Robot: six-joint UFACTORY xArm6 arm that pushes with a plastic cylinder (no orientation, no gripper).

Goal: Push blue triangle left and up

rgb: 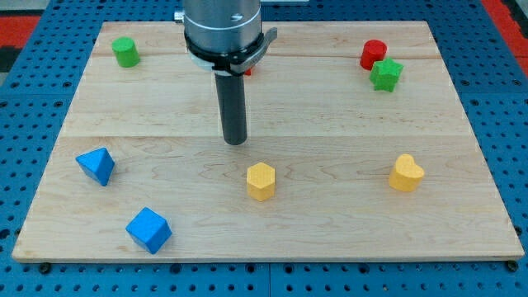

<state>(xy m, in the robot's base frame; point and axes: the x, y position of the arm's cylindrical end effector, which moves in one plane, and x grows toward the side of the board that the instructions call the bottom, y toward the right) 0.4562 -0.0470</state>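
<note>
The blue triangle (96, 165) lies near the board's left edge, below the middle. My tip (236, 142) stands at the board's centre, far to the right of the triangle and slightly above it, touching no block. A blue cube (148, 230) sits below and to the right of the triangle, near the bottom edge. A yellow hexagon (260, 181) lies just below and right of my tip.
A green cylinder (125, 51) is at the top left. A red cylinder (373, 54) and a green star (386, 74) sit at the top right. A yellow heart (406, 173) is at the right. A red block (247, 69) is mostly hidden behind the arm. The wooden board (330, 239) lies on a blue pegboard.
</note>
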